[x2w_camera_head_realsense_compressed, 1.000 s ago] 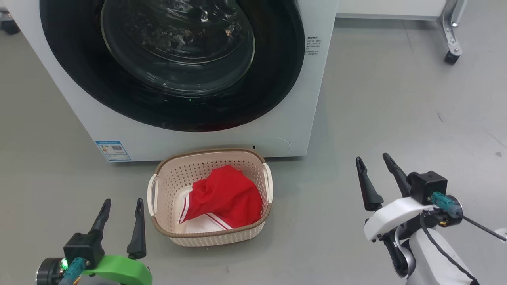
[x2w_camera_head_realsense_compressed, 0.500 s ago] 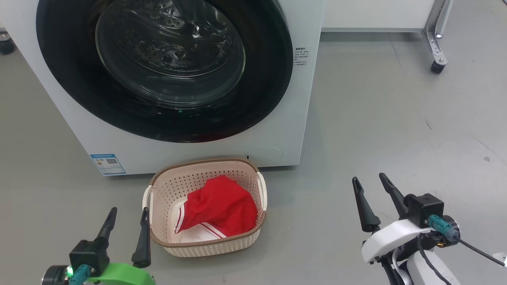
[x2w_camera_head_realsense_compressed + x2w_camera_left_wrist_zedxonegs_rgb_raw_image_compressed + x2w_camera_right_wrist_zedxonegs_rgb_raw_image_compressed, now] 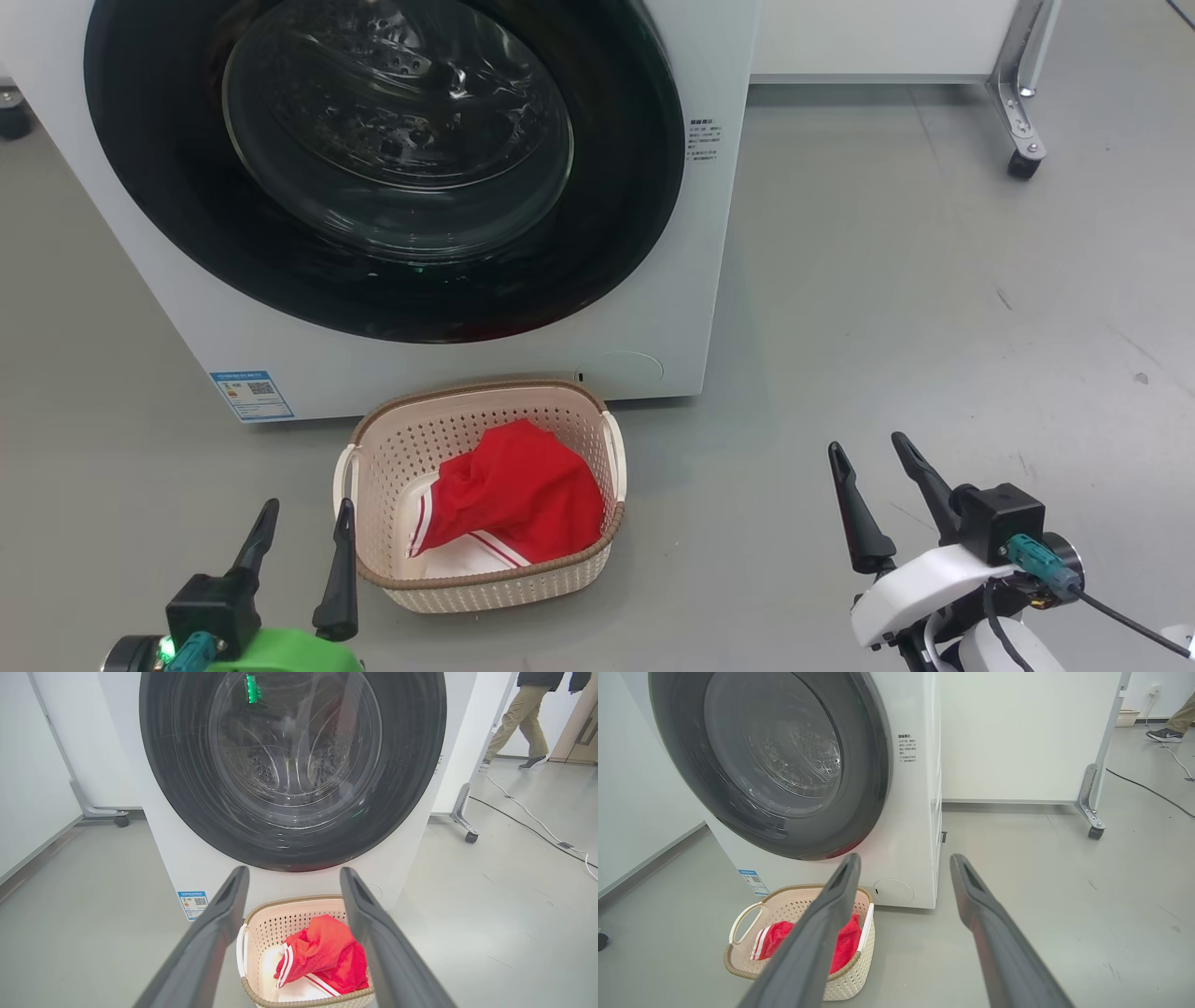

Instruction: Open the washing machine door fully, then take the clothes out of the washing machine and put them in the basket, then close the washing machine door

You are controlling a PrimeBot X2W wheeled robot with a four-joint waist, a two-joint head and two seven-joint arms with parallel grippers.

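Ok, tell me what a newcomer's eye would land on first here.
The big glossy black washing machine door, shut against the white washing machine, dominates the upper part of the head view. Below it on the grey floor, the bright red clothes lie in the cream basket. The left gripper and right gripper hang at the lower corners, jaws open and empty.

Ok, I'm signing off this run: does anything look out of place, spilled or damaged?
Nothing stands out. The washing machine door sits shut. The clothes lie bunched inside the basket, which stands upright on the floor. The left gripper and right gripper are open, holding nothing.
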